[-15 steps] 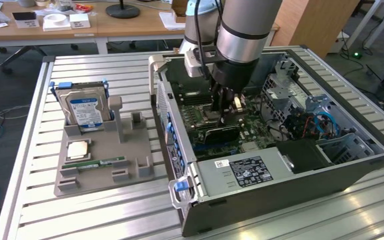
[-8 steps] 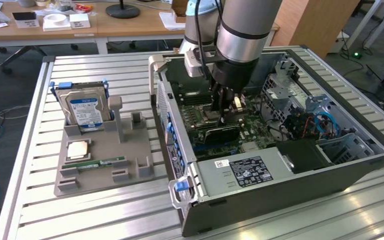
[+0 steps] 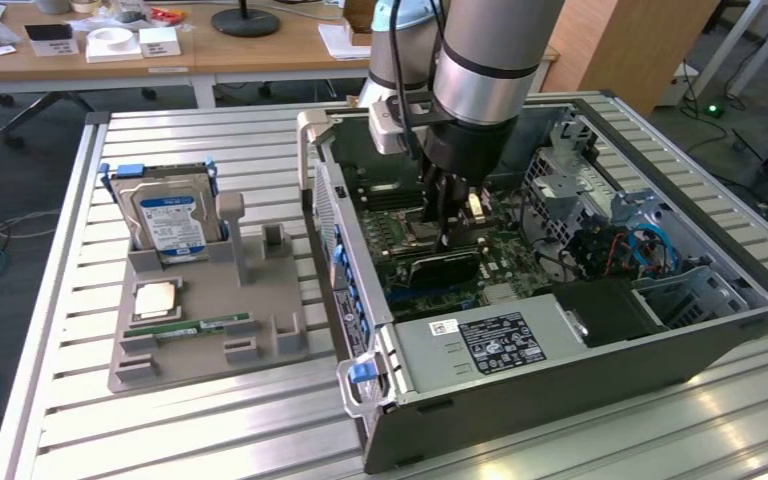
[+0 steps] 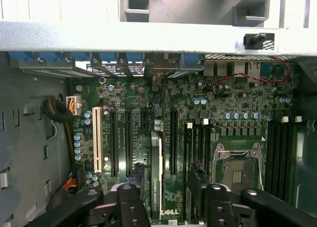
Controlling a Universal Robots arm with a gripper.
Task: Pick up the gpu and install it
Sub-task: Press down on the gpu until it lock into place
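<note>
Inside the case, the gpu stands on edge in its slot between the gripper jaws — partly open, gripping nothing. Check it seats fully — press evenly, straight down.

We are looking at a ribbed metal worktop carrying a grey parts holder. A silver hard drive with a blue label is standing upright in the holder, with a CPU chip lying flat below it and a green RAM stick just beside that. On the exterior view's right, an open computer case is lying on its side, showing its motherboard, an empty CPU socket and a white expansion slot.
</note>
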